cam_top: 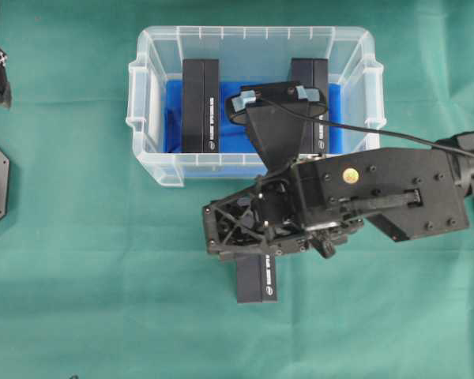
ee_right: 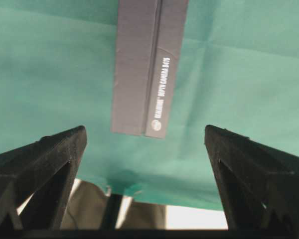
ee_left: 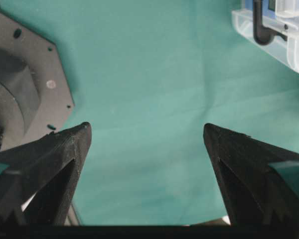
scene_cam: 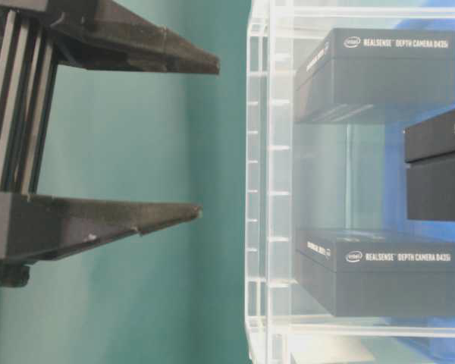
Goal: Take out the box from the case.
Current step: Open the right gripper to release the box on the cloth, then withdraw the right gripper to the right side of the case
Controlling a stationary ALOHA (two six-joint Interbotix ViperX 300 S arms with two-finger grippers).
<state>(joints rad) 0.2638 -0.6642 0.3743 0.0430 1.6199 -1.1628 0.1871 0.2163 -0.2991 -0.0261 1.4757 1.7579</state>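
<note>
Right gripper spread above a box lying on the surface, left gripper spread empty, two boxes inside the case

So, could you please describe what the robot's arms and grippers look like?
The right gripper has matte black, wedge-shaped fingers with rough-textured pads; the left gripper looks the same. The right arm is boxy black, bears a brass-coloured disc and trails a black cable.
</note>
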